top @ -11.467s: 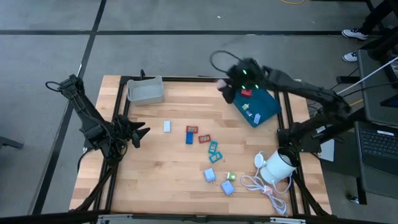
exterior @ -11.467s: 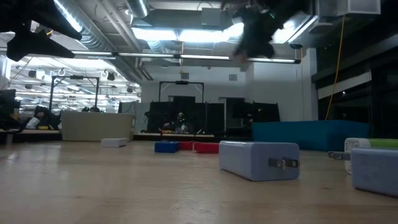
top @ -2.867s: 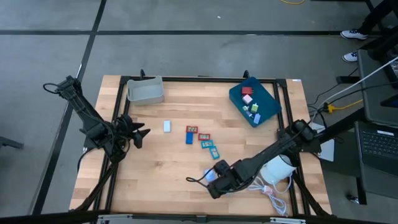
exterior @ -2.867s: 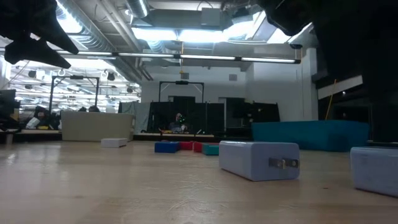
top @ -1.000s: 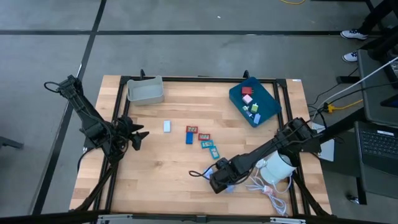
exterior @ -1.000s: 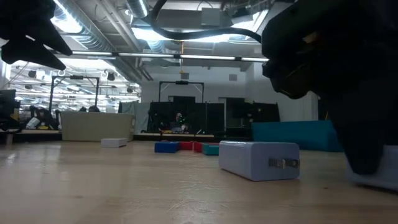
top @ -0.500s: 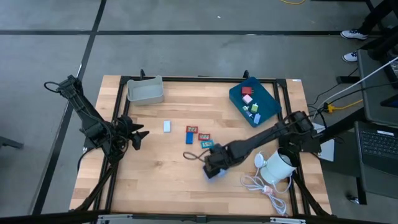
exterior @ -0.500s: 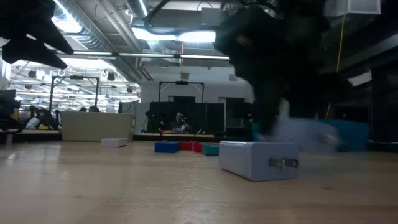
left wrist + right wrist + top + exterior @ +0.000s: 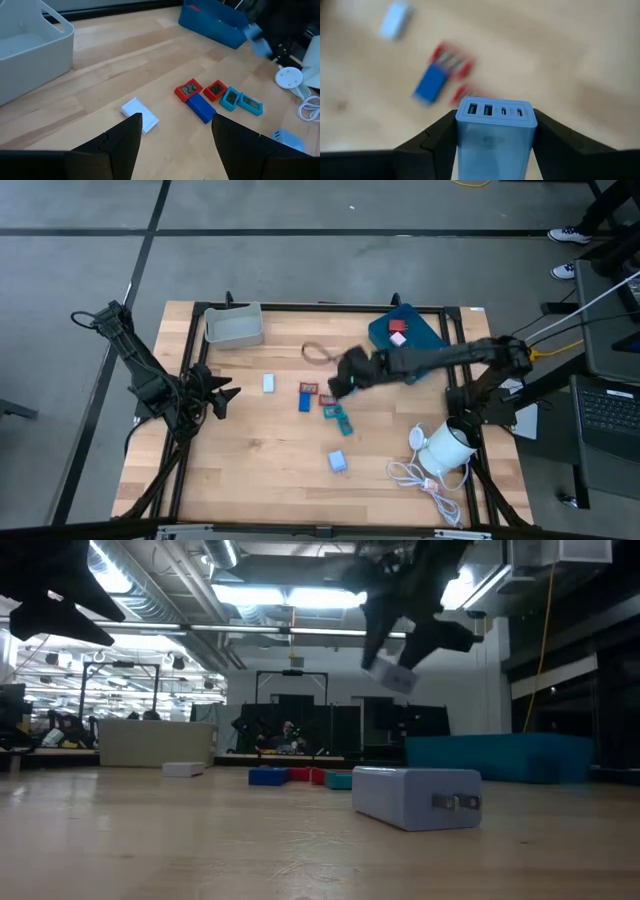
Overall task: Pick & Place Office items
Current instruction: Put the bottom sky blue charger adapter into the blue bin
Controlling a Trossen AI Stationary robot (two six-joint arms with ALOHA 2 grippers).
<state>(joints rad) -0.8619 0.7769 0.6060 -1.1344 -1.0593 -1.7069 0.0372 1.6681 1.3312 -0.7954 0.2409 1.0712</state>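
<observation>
My right gripper point(image 9: 342, 384) hangs over the middle of the table, shut on a light blue charger block point(image 9: 495, 131), which the low view shows high above the wood point(image 9: 389, 676). On the table lie a pale blue piece point(image 9: 268, 383), two red pieces point(image 9: 308, 389), a dark blue piece point(image 9: 304, 403), two teal pieces point(image 9: 341, 420) and a second light blue charger point(image 9: 338, 462), resting flat. The blue tray point(image 9: 402, 326) holds several small pieces. My left gripper point(image 9: 226, 394) waits open at the left side point(image 9: 175, 145). My right gripper pinches the light blue charger block between its two fingers, one on each side face point(image 9: 461, 131). The fingers point down from above. The block's port end point(image 9: 495, 111) faces up, away from the table. The block is lifted clear and tilted in the low view.
A grey tray point(image 9: 234, 326) stands at the far left corner. A white round object point(image 9: 446, 448) with a coiled white cable point(image 9: 425, 478) sits at the near right. Black frame rails border the table. Bare wood lies at the near left.
My right gripper, shut on the light blue charger, has risen from the near right part of the table and swung toward the far edge, over the red and teal pieces. The charger went from resting on the wood to lifted clear. The other charger stayed put.
</observation>
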